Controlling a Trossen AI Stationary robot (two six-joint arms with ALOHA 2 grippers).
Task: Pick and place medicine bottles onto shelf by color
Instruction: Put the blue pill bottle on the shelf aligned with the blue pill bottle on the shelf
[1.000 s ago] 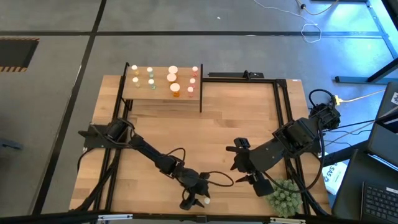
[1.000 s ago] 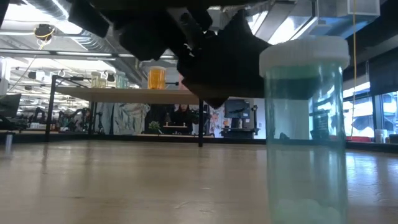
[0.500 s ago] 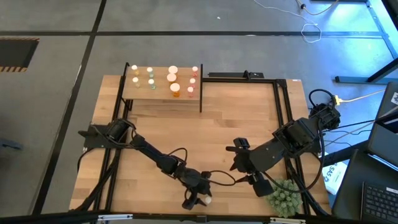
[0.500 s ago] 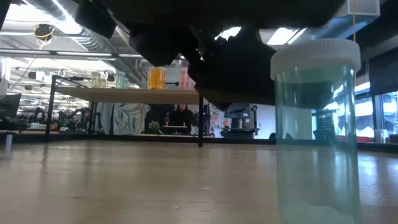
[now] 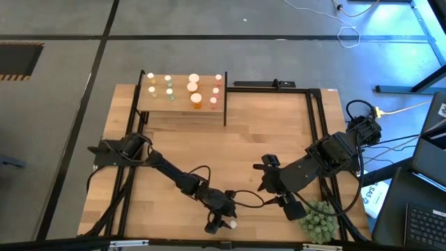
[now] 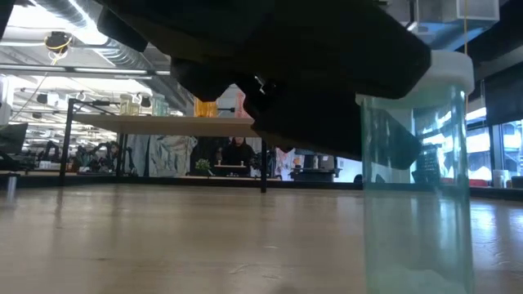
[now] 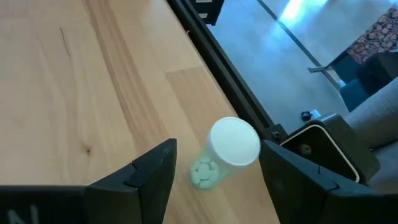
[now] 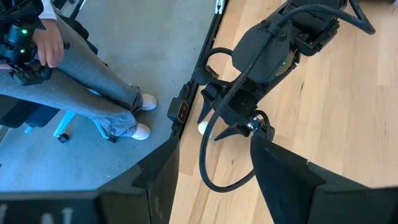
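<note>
One pale green medicine bottle [image 7: 225,153] is seen nearest, standing upright at the bottom edge of the table [image 5: 265,132] in the high view, white cap on and a few pale tablets lying at its bottom. The left gripper [image 7: 214,174] is poised over it with the jaws spread wide, one finger on either side and neither touching the bottle (so nothing is held yet). In the low view the same bottle [image 6: 417,175] fills the right of the frame, its cap partly hidden under the dark mass of the arm.

Right of centre in the high view the right gripper [image 5: 270,183] waits above bare wood, its fingers parted and empty, with the spiky green plant ball [image 5: 319,221] close by at lower right.

Farthest off, at the upper left of the table, the shelf [image 5: 182,104] already carries roughly ten bottles [image 5: 196,99], set in columns that appear sorted: yellowish at the left, pale green next, orange, then reddish at the right.

Most of the sorting is judged done; only this last green bottle is seen off the shelf, and it remains to be gripped, carried up and set among the greens.
</note>
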